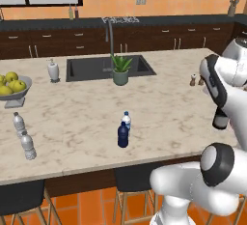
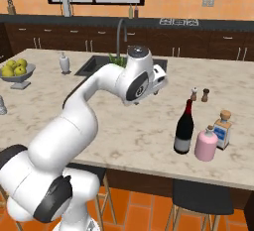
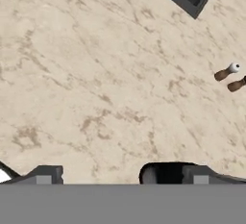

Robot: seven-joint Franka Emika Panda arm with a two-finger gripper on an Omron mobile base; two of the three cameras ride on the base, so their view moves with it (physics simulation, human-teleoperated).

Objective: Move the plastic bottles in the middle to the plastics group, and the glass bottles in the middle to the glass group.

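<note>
The dark blue bottle point(image 1: 123, 135) and the clear bottle with a blue cap point(image 1: 126, 120) stand close together mid-counter. Near the left edge stand two greyish clear water bottles point(image 1: 19, 123) point(image 1: 28, 145). At the right, the tall dark wine bottle point(image 2: 184, 128) stands upright beside the squat pink container point(image 2: 206, 144); my arm partly covers the wine bottle point(image 1: 220, 119) in the left base view. My gripper point(image 3: 119, 177) is open over bare marble, with nothing between its fingers. In the right base view the gripper point(image 2: 159, 81) hangs above the counter, up and left of the wine bottle and apart from it.
A corked clear bottle point(image 2: 222, 130) stands behind the pink container. Salt and pepper shakers point(image 2: 198, 94) point(image 3: 226, 72) sit further back. The sink point(image 1: 108, 67), a potted plant point(image 1: 120, 69), a soap dispenser point(image 1: 53, 70) and a fruit bowl point(image 1: 12, 86) line the far side.
</note>
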